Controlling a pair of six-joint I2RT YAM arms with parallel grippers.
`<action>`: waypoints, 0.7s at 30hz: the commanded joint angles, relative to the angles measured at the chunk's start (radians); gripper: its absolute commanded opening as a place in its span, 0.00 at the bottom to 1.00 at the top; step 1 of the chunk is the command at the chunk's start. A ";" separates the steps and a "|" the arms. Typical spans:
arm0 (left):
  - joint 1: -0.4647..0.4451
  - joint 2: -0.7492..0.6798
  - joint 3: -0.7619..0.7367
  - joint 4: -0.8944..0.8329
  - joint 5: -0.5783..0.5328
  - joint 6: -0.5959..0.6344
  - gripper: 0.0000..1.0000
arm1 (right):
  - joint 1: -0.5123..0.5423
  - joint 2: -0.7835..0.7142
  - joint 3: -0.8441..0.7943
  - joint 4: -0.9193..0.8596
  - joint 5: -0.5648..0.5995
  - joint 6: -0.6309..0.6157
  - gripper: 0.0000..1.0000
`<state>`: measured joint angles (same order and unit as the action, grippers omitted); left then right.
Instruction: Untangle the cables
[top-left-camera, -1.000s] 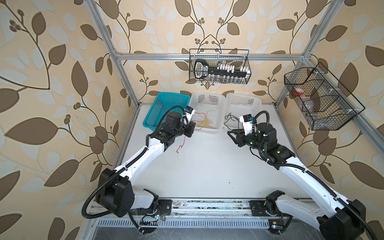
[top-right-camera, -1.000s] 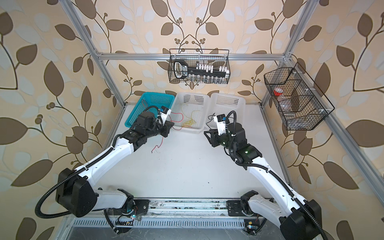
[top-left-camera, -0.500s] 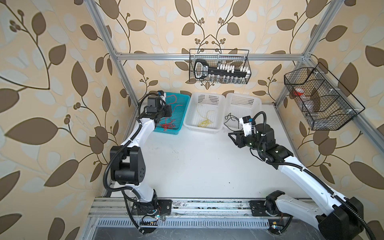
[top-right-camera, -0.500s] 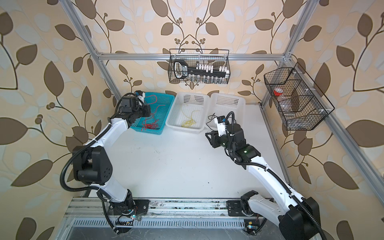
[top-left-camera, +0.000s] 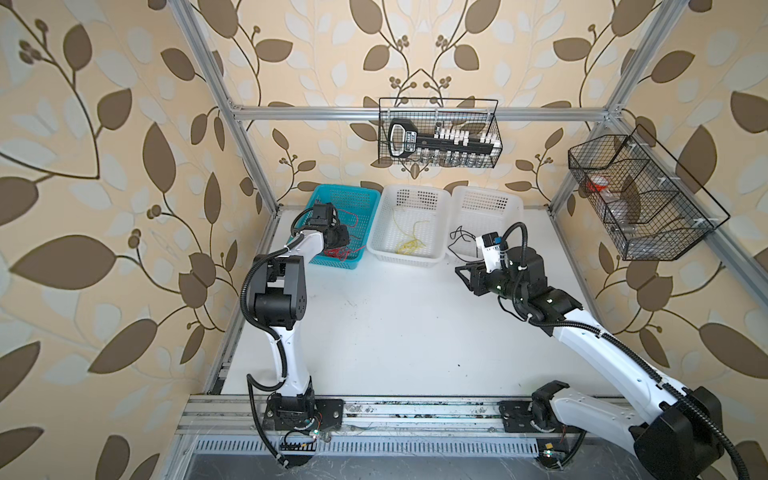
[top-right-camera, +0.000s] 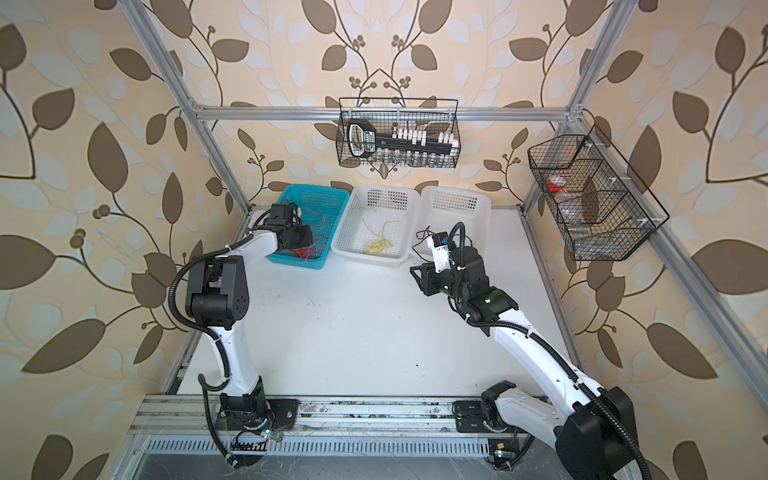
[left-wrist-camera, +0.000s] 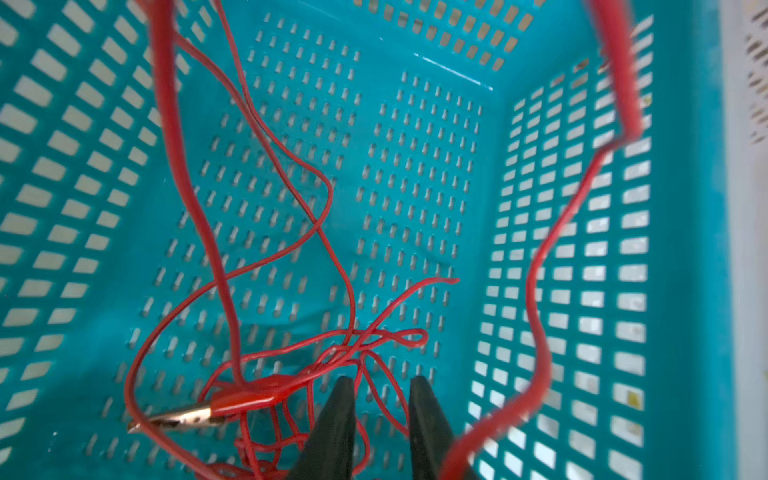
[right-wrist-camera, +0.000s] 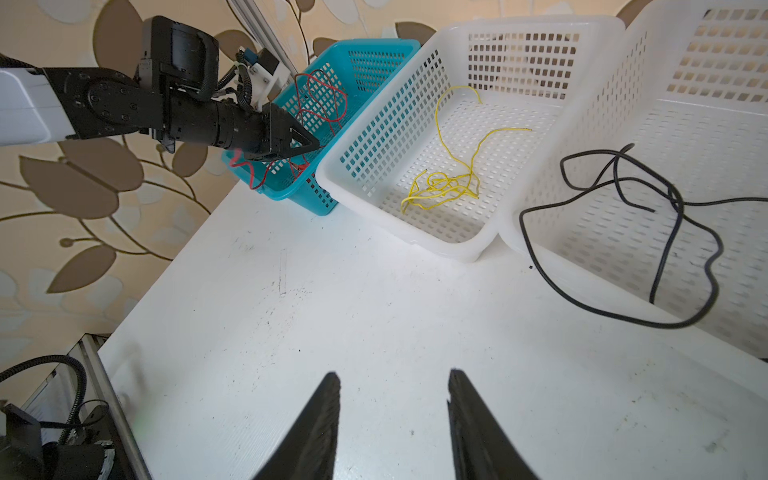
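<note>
**Cables in three baskets, both tools apart**

Three baskets stood touching in a row at the back of the worktop (top-left-camera: 395, 332): a teal basket (top-left-camera: 353, 195), a middle white basket (top-left-camera: 415, 190) and a right white basket (top-left-camera: 486, 193). The red cables (top-left-camera: 345, 251) lay tangled in the teal one and the yellow cable (top-left-camera: 409, 245) in the middle one. The black cable (top-left-camera: 459, 237) lay in the right one, with one loop spilling over its near rim onto the worktop. A wire rack (top-left-camera: 440, 133) hung from the back rail and a second wire rack (top-left-camera: 640, 199) from the right-hand rail.

In both top views the left tool (top-left-camera: 347, 235) reached into the teal basket and hid part of the red tangle. The right arm's wrist camera (top-left-camera: 490, 249) covered the near corner of the right white basket.

The left wrist view showed more. The left tool's fingers (left-wrist-camera: 332, 424) stood apart just above the tangle, with thin strands crossing beneath the gap. A red-sleeved alligator clip (left-wrist-camera: 216, 405) lay beside them, and blurred red strands looped close to the lens.

The right wrist view showed the right tool (right-wrist-camera: 392, 415) with its jaws apart over the worktop, holding nothing and well apart from the baskets.
</note>
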<state>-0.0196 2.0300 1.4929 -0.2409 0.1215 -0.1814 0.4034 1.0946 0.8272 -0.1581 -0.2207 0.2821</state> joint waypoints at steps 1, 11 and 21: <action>-0.002 -0.008 0.041 -0.014 -0.005 -0.008 0.46 | -0.003 0.006 -0.014 -0.005 0.012 -0.023 0.43; -0.002 -0.070 0.062 -0.039 -0.029 0.023 0.99 | -0.003 0.013 -0.027 -0.001 0.023 -0.026 0.43; -0.003 -0.231 -0.015 -0.016 -0.086 0.011 0.99 | -0.012 -0.019 -0.047 -0.042 0.291 -0.004 0.49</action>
<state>-0.0196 1.9293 1.4994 -0.2802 0.0715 -0.1822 0.4007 1.0946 0.7956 -0.1776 -0.0536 0.2790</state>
